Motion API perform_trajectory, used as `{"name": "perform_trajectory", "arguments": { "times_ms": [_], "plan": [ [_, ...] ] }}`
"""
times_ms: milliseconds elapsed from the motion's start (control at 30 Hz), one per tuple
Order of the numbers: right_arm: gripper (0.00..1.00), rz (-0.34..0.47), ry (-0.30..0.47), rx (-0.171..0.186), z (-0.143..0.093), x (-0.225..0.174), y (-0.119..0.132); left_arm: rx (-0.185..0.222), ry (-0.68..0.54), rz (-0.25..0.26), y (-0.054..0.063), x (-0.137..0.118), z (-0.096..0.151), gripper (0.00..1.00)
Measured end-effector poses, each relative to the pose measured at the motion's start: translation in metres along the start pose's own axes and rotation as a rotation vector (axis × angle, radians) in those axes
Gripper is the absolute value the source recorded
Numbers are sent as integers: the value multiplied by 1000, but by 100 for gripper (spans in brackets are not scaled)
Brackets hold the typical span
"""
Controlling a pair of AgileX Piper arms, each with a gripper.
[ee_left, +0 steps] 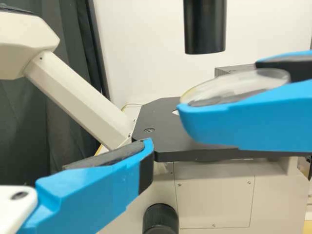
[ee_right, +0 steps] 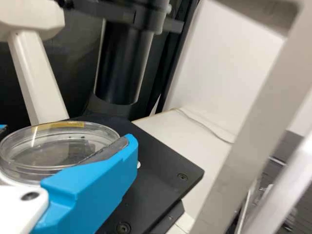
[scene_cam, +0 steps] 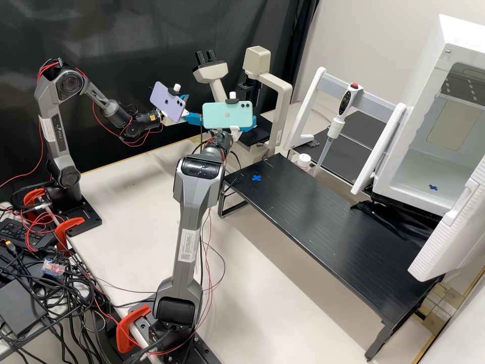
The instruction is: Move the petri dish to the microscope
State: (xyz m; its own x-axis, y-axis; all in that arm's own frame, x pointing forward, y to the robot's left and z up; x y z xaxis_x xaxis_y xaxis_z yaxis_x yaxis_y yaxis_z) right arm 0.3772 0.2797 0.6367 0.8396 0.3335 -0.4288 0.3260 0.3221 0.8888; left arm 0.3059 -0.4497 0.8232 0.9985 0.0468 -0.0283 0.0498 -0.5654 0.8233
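Observation:
In the high view my right gripper is at the microscope, and my left gripper stands to its left, fingers apart. The right wrist view shows the clear petri dish between the fingers of my right gripper, near the black stage. Seen in the left wrist view, the dish is slightly tilted in the right gripper, higher than the stage and lower than the black cylinder. My left gripper has one blue finger in front of the stage, with nothing against its pad.
Right of the microscope are a black raised shelf, a pipette on a white stand and a white open-doored cabinet. The microscope's eyepiece arm slants down beside the stage. The two arms' phones are close together.

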Motion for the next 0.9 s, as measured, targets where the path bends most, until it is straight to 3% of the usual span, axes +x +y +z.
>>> {"name": "perform_trajectory", "arguments": {
  "times_ms": [133,267,467,600,700,733,900],
  "plan": [
    [0,-30,-10,-3,-1,10,-2,0,0,0,0,0,0,100],
    [0,-45,-17,35,-3,19,-2,0,0,0,0,0,0,100],
    [0,-54,-16,-2,-2,29,3,0,0,0,0,0,0,100],
    [0,-46,-22,15,-1,34,2,0,0,0,0,0,0,100],
    [0,-40,-22,3,-1,37,3,0,0,0,0,0,0,100],
    [100,-40,-22,-3,0,38,3,0,0,0,0,0,0,100],
    [100,-50,-29,-11,1,39,5,0,0,0,0,0,0,100]
  ]
}}
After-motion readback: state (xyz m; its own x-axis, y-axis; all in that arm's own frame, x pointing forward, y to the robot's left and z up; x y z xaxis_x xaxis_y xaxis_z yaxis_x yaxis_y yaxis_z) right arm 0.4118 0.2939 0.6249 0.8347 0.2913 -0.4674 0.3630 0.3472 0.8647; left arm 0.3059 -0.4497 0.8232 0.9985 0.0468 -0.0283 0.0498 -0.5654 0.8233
